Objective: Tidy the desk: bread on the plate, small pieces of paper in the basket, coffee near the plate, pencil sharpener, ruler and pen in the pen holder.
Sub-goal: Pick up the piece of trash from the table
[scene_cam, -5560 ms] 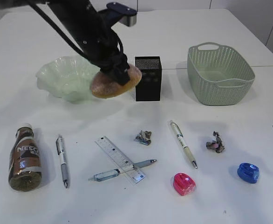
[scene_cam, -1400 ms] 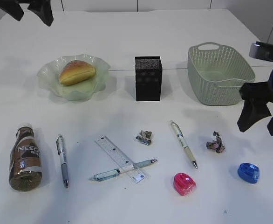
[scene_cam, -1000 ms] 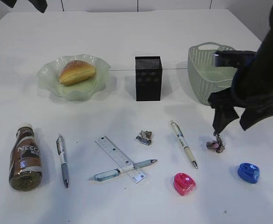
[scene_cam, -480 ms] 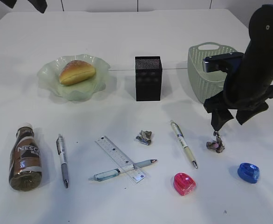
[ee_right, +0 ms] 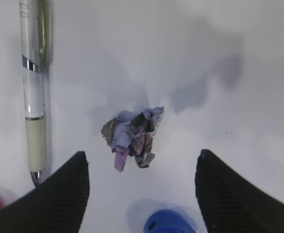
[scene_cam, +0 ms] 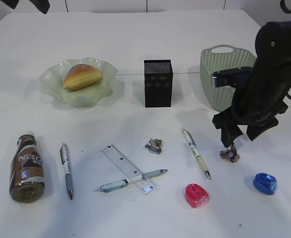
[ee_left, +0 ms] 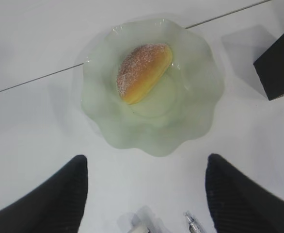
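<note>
The bread [scene_cam: 82, 76] lies on the green plate [scene_cam: 53, 87]; the left wrist view shows the bread [ee_left: 143, 72] on the plate [ee_left: 190, 116] too. My left gripper [ee_left: 144, 194] is open and empty, high at the far left. My right gripper [scene_cam: 242, 131] is open and hangs just over a crumpled paper piece [scene_cam: 229, 154], which lies between the open fingers [ee_right: 141, 194] in the right wrist view [ee_right: 131, 136]. A second paper piece [scene_cam: 154, 145] lies mid-table. The coffee bottle [scene_cam: 26, 167], ruler [scene_cam: 128, 168], three pens [scene_cam: 66, 170] [scene_cam: 130, 181] [scene_cam: 195, 151], pink sharpener [scene_cam: 196, 195] and blue sharpener [scene_cam: 264, 183] lie on the table.
The black pen holder [scene_cam: 158, 83] stands at the middle back. The green basket [scene_cam: 216, 74] stands behind my right arm. The blue sharpener [ee_right: 168, 222] and a white pen [ee_right: 34, 87] lie close to my right fingers.
My right arm has swung in from the right edge and come down over the right paper piece. The left arm has moved up from the plate to the far left; bread rests on the plate.
</note>
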`<state>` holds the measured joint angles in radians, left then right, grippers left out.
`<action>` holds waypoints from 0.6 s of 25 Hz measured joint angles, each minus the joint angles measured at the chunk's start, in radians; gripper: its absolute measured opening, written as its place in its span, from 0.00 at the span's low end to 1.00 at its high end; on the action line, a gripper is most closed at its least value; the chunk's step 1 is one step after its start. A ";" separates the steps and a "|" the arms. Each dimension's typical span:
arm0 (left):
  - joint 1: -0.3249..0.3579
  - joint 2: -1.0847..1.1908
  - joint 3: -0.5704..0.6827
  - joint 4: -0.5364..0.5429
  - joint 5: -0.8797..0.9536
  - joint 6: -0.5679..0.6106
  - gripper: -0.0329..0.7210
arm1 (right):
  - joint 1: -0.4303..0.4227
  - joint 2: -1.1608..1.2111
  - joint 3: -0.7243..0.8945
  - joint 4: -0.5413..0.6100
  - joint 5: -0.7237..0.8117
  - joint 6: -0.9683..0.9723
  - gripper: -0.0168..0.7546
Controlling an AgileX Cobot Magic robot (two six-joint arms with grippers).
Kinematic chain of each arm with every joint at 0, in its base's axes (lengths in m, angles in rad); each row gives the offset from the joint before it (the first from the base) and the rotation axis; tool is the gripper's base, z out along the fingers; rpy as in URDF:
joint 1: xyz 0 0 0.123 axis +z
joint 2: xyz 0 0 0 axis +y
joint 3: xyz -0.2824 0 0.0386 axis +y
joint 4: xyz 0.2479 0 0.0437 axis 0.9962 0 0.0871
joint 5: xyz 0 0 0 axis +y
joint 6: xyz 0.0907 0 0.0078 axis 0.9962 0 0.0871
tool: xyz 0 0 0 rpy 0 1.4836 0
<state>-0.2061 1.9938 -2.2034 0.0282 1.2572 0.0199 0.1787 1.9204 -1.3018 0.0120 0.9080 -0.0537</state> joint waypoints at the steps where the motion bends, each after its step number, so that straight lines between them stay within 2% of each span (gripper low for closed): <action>1: 0.000 0.000 0.000 0.000 0.000 0.000 0.75 | 0.000 0.014 0.000 0.000 0.001 0.000 0.71; 15: 0.000 0.000 0.000 -0.003 0.000 0.000 0.74 | 0.000 0.102 -0.003 0.006 -0.046 0.000 0.71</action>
<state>-0.2061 1.9938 -2.2034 0.0248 1.2572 0.0199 0.1787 2.0220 -1.3051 0.0175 0.8619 -0.0537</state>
